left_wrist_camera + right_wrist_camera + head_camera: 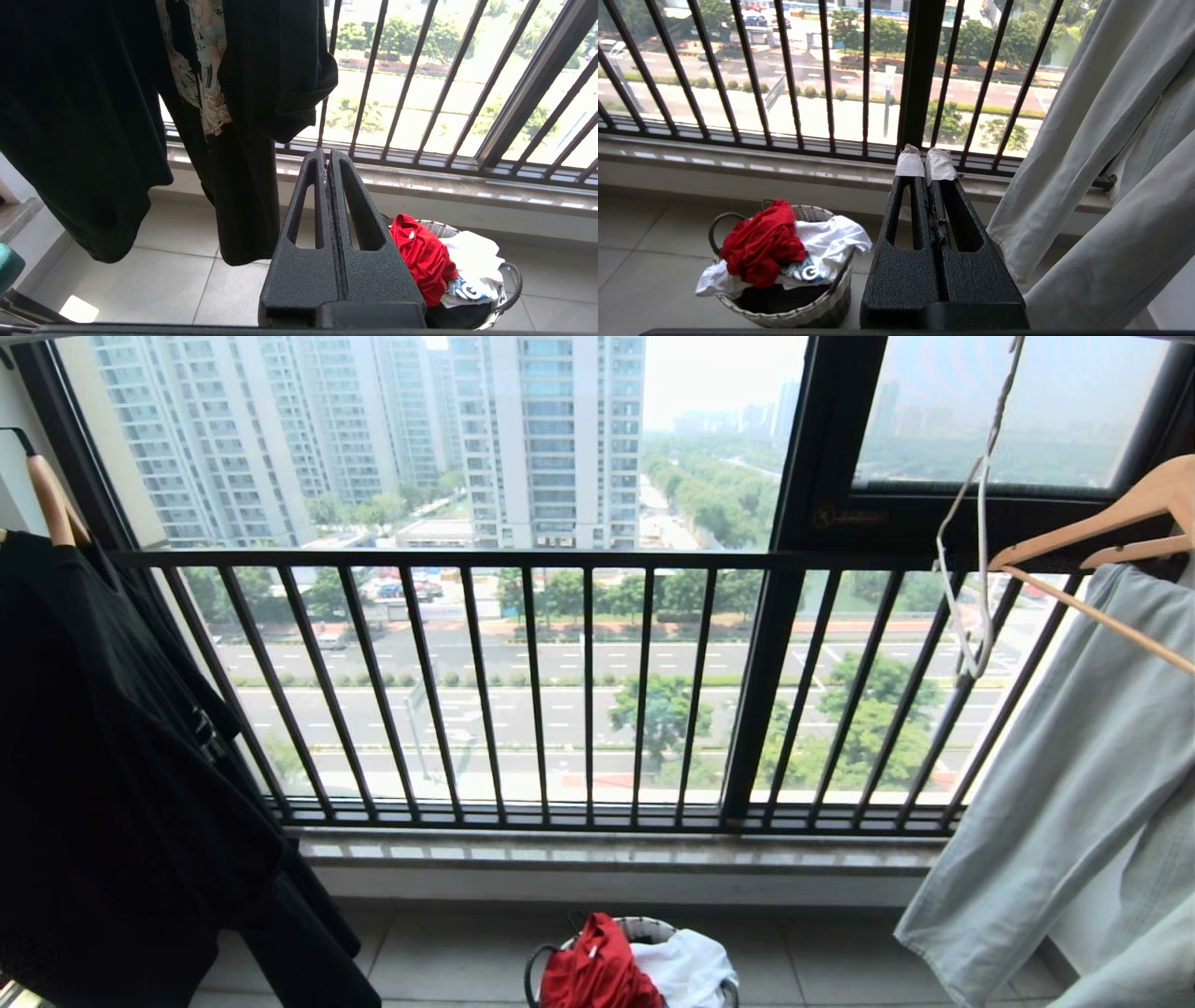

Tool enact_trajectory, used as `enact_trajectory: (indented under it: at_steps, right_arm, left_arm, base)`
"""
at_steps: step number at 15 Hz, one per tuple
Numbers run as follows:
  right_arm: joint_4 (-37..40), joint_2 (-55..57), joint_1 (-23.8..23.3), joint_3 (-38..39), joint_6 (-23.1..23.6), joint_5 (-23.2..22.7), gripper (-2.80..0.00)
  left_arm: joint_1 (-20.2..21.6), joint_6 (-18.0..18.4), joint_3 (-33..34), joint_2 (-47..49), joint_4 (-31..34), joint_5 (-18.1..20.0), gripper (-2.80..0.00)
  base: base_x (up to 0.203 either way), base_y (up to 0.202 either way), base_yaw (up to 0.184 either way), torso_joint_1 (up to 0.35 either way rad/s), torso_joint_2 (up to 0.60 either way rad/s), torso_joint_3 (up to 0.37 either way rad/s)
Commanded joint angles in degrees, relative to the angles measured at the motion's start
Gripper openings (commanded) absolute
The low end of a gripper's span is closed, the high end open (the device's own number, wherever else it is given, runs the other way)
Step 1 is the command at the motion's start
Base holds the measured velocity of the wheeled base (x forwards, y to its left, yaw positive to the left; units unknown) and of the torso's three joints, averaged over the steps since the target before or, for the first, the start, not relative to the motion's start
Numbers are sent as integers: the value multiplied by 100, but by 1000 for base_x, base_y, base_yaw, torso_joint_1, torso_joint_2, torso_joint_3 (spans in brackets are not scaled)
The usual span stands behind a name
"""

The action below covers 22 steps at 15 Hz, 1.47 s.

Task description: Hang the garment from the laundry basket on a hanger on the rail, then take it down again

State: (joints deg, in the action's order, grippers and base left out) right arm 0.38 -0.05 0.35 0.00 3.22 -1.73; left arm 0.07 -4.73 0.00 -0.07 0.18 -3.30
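Here the garment (761,242) lies crumpled beside the closed right tool (925,161).

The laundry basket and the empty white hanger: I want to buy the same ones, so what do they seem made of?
The laundry basket looks woven, perhaps rope or wicker: white-and-dark plaited rim, dark loop handles. The white hanger looks like thin coated wire: a slender bent outline, unlike the thicker wooden hangers beside it.

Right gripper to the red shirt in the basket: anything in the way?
Yes. In the right wrist view the white garment and the basket's rim separate the shut right gripper from the red shirt, which is heaped in the laundry basket.
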Motion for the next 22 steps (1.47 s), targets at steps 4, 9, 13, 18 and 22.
enact_trajectory:
  at_steps: [4, 9, 13, 18, 22]
  right_arm:
    - [-3, 5, 0, 0, 3, -3, -280]
    - [-3, 5, 8, 0, 3, -3, -280]
    - [2, 5, 0, 7, -2, -3, -280]
    - [-3, 5, 0, 1, -5, -2, -280]
    - [-3, 5, 7, 8, -4, 6, -280]
  left_arm:
    - [1, -2, 0, 7, -1, -4, -280]
    - [1, -2, 0, 7, -1, -4, -280]
    - [1, -2, 0, 7, -1, -4, -280]
    - [1, -2, 0, 7, -1, -4, -280]
    - [1, -2, 0, 7, -1, -4, -280]
  base:
    - [0, 0, 0, 0, 0, 0]
    - [0, 0, 0, 0, 0, 0]
    - [0, 0, 0, 0, 0, 0]
    - [0, 0, 0, 0, 0, 0]
    - [0, 0, 0, 0, 0, 0]
